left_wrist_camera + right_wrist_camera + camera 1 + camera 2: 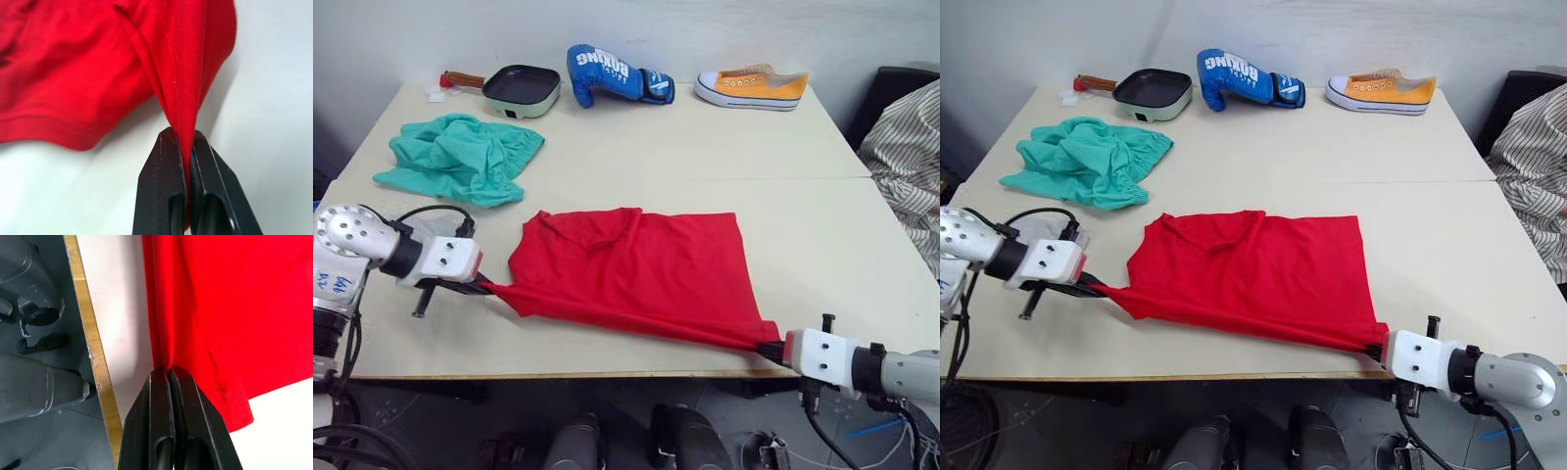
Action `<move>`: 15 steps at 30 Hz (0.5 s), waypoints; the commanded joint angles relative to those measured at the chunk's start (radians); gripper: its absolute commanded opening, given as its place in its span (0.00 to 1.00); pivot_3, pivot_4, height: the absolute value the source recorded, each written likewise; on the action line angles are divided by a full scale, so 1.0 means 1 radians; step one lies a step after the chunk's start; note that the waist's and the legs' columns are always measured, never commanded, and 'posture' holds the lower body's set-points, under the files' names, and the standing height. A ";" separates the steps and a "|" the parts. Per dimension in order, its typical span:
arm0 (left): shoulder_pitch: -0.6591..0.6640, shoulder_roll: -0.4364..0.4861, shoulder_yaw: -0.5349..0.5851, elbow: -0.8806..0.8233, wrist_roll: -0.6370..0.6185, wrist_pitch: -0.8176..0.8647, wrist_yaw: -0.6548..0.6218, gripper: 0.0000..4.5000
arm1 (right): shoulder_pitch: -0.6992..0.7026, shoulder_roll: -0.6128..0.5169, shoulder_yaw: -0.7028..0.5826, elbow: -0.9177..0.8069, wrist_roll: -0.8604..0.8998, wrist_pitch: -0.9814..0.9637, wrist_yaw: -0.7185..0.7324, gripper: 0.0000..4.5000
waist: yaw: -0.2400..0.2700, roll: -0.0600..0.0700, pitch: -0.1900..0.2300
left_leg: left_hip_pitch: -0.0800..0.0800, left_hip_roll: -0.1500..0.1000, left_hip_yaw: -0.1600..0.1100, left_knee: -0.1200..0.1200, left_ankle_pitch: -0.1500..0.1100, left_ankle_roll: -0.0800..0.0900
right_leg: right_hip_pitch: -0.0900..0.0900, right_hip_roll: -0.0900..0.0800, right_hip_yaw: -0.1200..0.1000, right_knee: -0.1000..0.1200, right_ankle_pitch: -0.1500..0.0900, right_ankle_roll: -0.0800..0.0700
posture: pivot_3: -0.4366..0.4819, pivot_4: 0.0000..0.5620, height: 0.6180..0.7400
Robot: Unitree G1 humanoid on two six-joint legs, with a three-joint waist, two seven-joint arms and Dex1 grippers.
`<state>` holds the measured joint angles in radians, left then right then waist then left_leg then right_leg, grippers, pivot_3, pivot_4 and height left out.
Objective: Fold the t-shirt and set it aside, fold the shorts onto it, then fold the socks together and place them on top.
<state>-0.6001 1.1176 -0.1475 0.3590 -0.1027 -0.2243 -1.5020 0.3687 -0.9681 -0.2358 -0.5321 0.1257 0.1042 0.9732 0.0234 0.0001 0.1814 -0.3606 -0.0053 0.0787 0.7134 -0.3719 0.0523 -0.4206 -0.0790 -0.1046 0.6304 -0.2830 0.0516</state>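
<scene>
Red t-shirt [631, 264] lies near the table's [724, 147] front edge, left gripper [188, 147] and right gripper [168, 374] each pinching a near corner, so they'd best lift evenly, keeping the hem taut.

A pale cream table [705, 157] with a wooden front edge stood against a plain white wall [431, 34]. Grey floor [54, 431] lay below. A dark chair [891, 93] sat at one far corner.

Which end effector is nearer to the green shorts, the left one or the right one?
The left end effector: it grips the t-shirt corner just in front of the shorts. The right end effector grips the opposite corner, farther from the shorts.
</scene>
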 commanded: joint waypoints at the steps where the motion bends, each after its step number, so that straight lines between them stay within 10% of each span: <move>1: 0.016 0.029 -0.013 -0.026 0.024 -0.041 -0.064 0.01 | -0.007 0.006 -0.004 0.029 -0.026 -0.021 -0.012 0.00 | 0.000 0.000 0.000 | 0.000 0.000 0.000 0.000 0.000 0.000 | 0.000 0.000 0.000 0.000 0.000 0.000 | 0.48 0.27 1.00; 8: 0.070 -0.041 -0.025 -0.035 0.055 -0.062 0.040 0.05 | 0.009 0.038 0.024 -0.010 -0.007 0.010 -0.022 0.00 | 0.002 0.000 0.000 | 0.000 0.000 0.000 0.000 0.000 0.000 | 0.000 0.000 0.000 0.000 0.000 0.000 | 0.48 0.27 1.00; 15: -0.052 -0.126 0.002 0.108 0.063 -0.178 0.107 0.51 | 0.067 0.041 -0.055 -0.038 0.042 0.050 0.001 0.46 | 0.002 0.000 0.000 | 0.000 0.000 0.000 0.000 -0.001 0.001 | 0.001 0.000 -0.001 -0.001 0.000 0.000 | 0.48 0.27 1.00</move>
<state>-0.6233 0.9934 -0.1818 0.4620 -0.0024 -0.4132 -1.3935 0.4352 -0.9326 -0.2349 -0.5297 0.1314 0.1423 0.9681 0.0258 -0.0001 0.1817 -0.3606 -0.0052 0.0783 0.7136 -0.3725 0.0535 -0.4195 -0.0791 -0.1050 0.6298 -0.2830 0.0517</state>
